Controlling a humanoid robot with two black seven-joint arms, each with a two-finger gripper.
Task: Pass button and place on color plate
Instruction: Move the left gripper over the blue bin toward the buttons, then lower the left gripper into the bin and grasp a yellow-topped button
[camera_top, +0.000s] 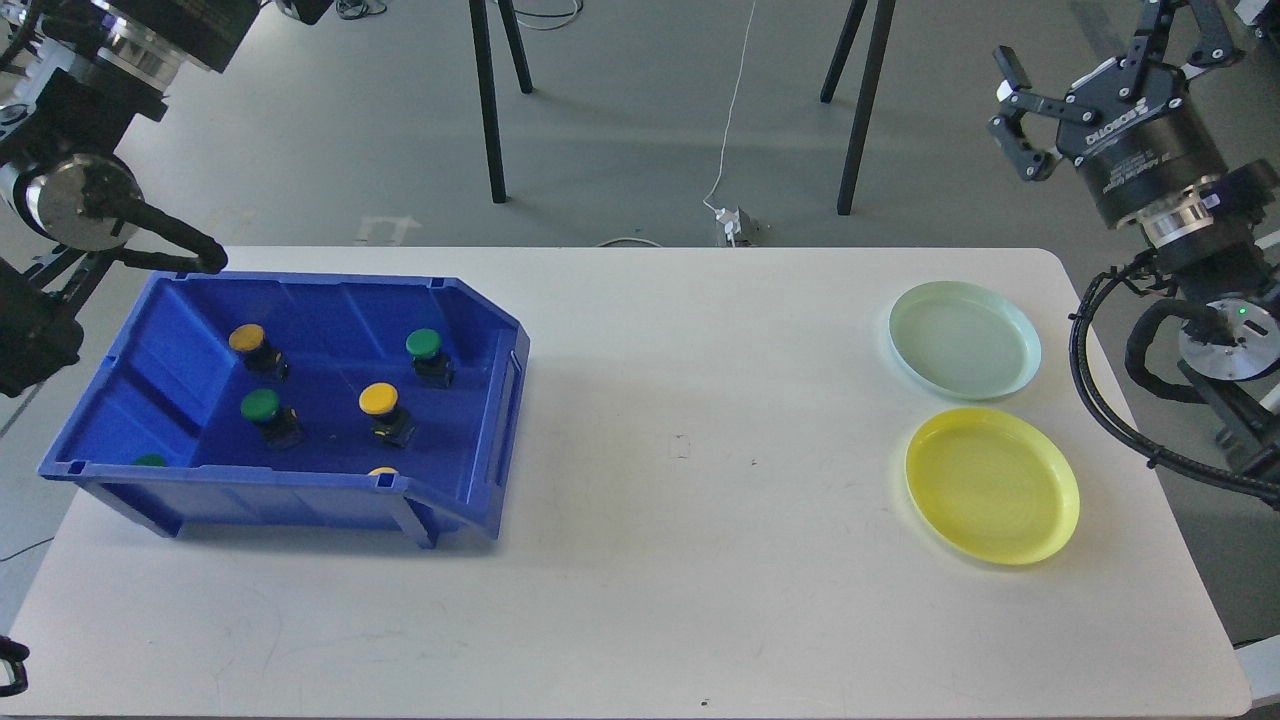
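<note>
Risk: colour mix-up, buttons (379, 400) in bin (300, 495) near worktop's left edge, plates (992, 485) far right; right gripper (1015, 115) fingers apart, left gripper partly seen.

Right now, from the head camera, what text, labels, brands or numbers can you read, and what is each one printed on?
"ROBOTIQ": white brand lettering on the black body of the right gripper, seen upside down, so the reading is partly a guess.
Nothing else is legible: the blue bin, the buttons inside it, the green plate, the yellow plate and the table show no readable text.
The left gripper is partly in view.
</note>
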